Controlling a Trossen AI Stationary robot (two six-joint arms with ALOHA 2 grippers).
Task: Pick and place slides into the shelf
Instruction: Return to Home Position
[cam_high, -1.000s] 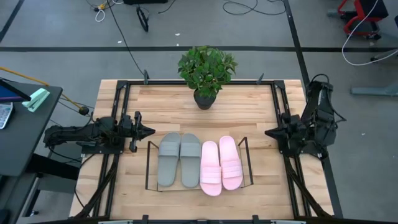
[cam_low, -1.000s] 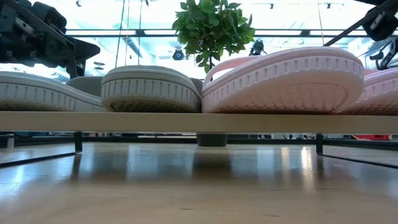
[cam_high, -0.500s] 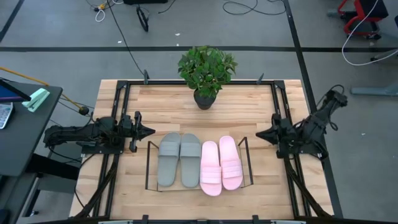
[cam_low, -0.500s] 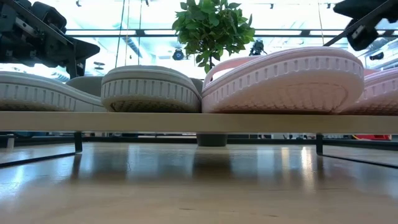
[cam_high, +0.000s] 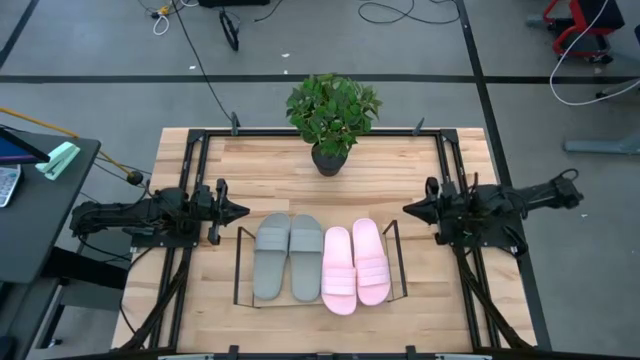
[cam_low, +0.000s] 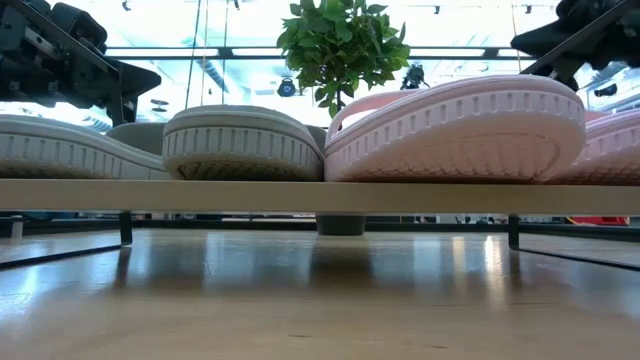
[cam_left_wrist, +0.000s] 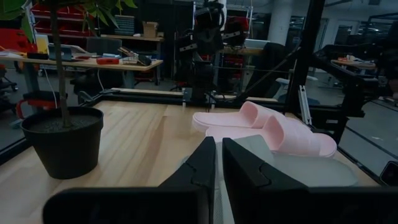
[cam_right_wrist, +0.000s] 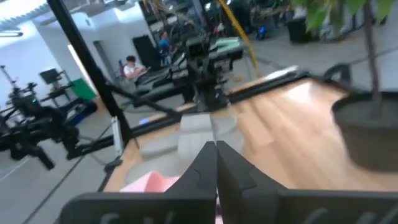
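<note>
Two grey slides (cam_high: 288, 257) and two pale pink slides (cam_high: 355, 264) lie side by side, soles down, on the shelf (cam_high: 238, 266), a black wire rack with a wood board (cam_low: 320, 195). In the low view their ends, grey (cam_low: 240, 143) and pink (cam_low: 460, 130), rest on the board. My left gripper (cam_high: 240, 211) hovers shut, level, just left of the shelf; its wrist view shows the pink slides (cam_left_wrist: 267, 124) ahead. My right gripper (cam_high: 407, 209) hovers shut, level, just right of the shelf, with the grey slides (cam_right_wrist: 196, 134) ahead of it.
A potted plant (cam_high: 332, 115) stands at the table's far middle, behind the shelf. Black rails (cam_high: 192, 160) run along the table's left and right sides. Bare wood lies between the plant and the shelf. A dark side table (cam_high: 40, 200) stands off the left edge.
My right arm has unfolded and stretched out level; its gripper has moved toward the table's left, closer to the shelf's right end, and in the low view it has come farther into the picture at the upper right. The slides have stayed put.
</note>
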